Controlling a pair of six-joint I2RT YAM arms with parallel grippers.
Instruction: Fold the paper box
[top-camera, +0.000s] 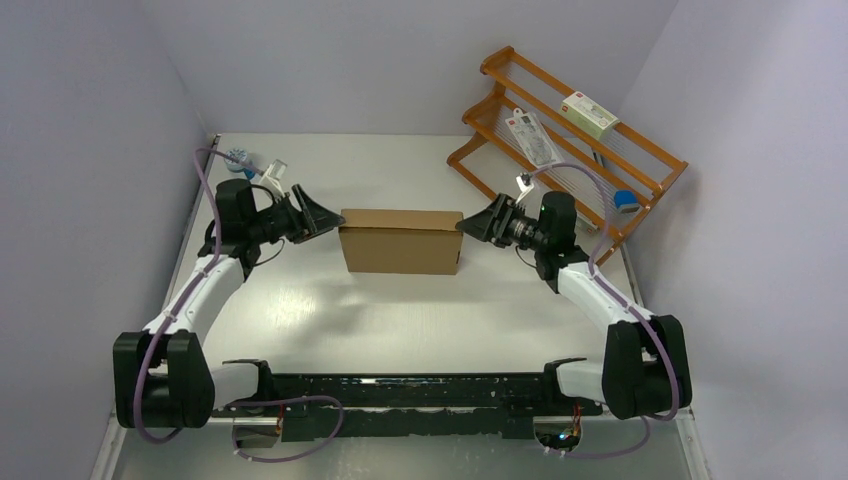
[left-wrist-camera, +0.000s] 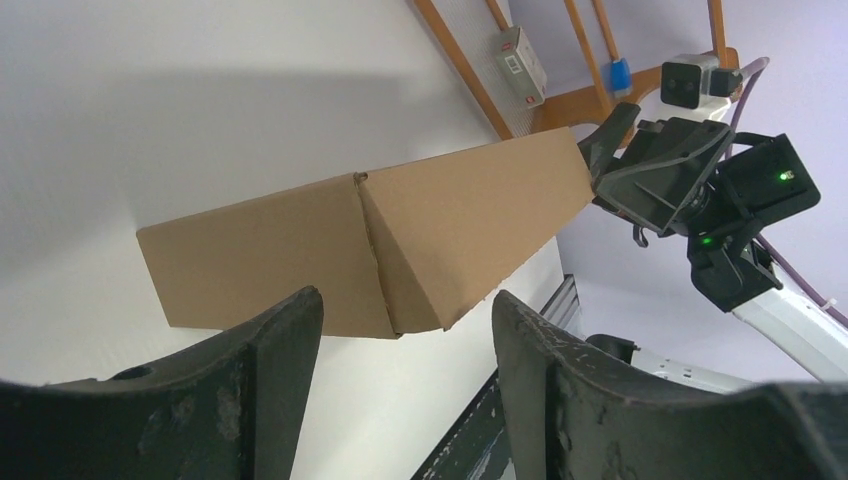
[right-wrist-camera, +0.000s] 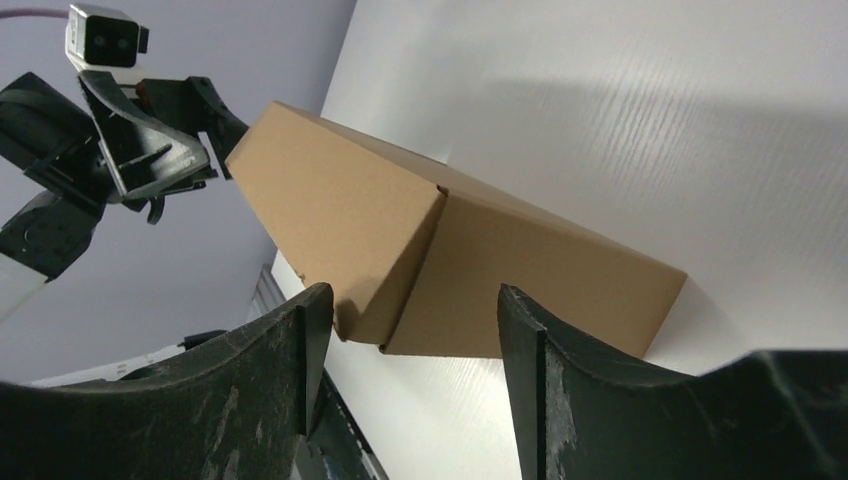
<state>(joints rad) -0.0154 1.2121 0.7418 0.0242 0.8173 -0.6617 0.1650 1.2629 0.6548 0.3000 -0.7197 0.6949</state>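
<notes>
Cardboard: plain brown, unmarked. The paper box (top-camera: 400, 245) reads as a carton not fully closed, with the lid still tilted up and its flap not seated.
Box position: middle of the table (top-camera: 400, 330), straight ahead of both sets of fingers and lined up with the gap between them, one end facing each arm.
Left gripper (top-camera: 325, 218): fingers (left-wrist-camera: 280, 340) spread wide with nothing between them. Tips are just beside the box's near end; I can't tell if they touch.
Right gripper (top-camera: 475, 225): same here, fingers (right-wrist-camera: 560, 350) wide and empty, tips just beside the opposite end. Contact isn't clear from any view.
Seams: in both wrist views a wedge opens between the end panel and the raised lid. There's a clear gap under the lid, widening from the hinge to the front edge.
Done: I'd call the folding not yet complete. Walls are up, lid is still partly raised, and the shape holds with neither gripper on it.
Left: the lid still has to be pressed down and its flap tucked in. I can't see the far face or underside, so no sign-off on those.
Risk: the box looks light and the table smooth, so a push from one end alone would likely slide it.
</notes>
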